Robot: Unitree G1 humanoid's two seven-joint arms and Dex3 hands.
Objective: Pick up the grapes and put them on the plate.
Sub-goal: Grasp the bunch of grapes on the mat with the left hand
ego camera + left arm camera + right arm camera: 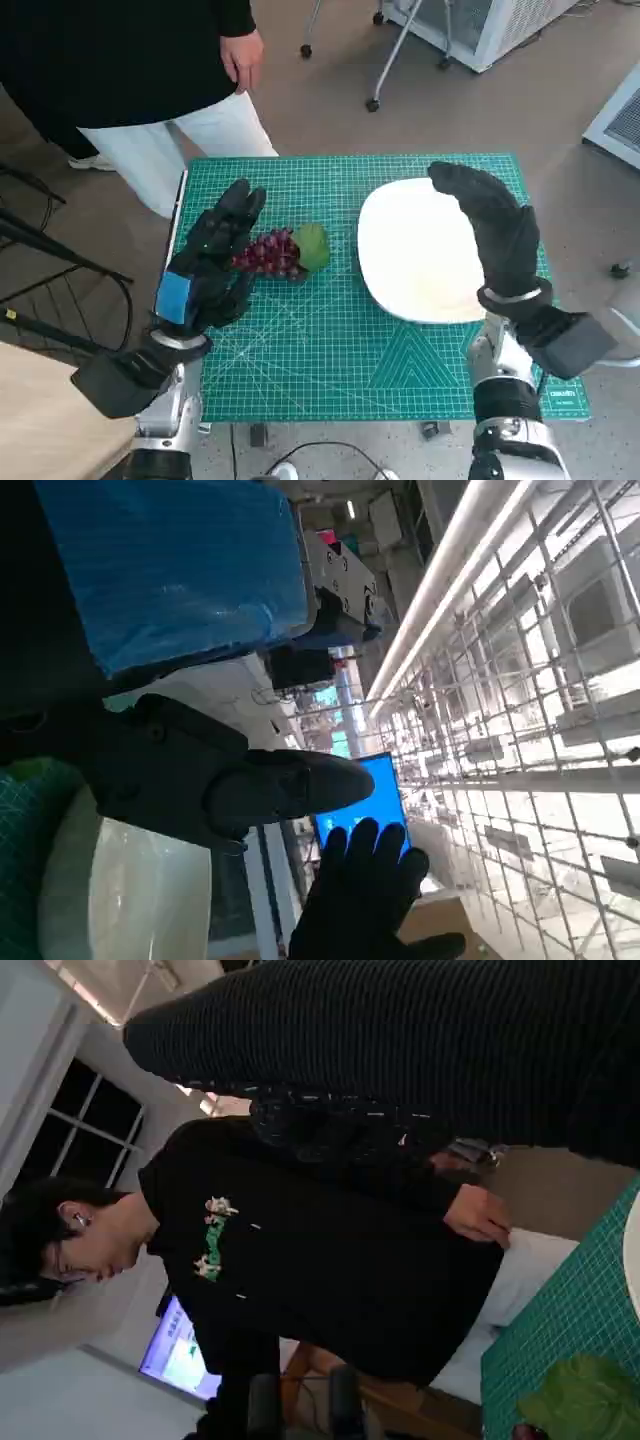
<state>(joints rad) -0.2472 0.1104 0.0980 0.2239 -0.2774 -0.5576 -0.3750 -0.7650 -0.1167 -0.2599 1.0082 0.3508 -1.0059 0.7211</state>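
A bunch of dark red grapes [270,253] with a green leaf [311,244] lies on the green cutting mat [330,340], left of the white plate [420,250]. My left hand [212,262] hovers well above the table, up and to the left of the grapes, with nothing held. My right hand [497,228] hovers over the plate's right part, fingers extended, empty. The left wrist view shows the plate [120,890] and the right hand [365,900]. In the right wrist view the leaf [585,1400] appears at the edge.
A person in a black top and white trousers [150,90] stands at the table's far left corner, one hand [243,55] hanging near the mat's edge. Dark chair legs [50,260] stand left of the table. Rolling chair legs [375,60] are on the floor beyond.
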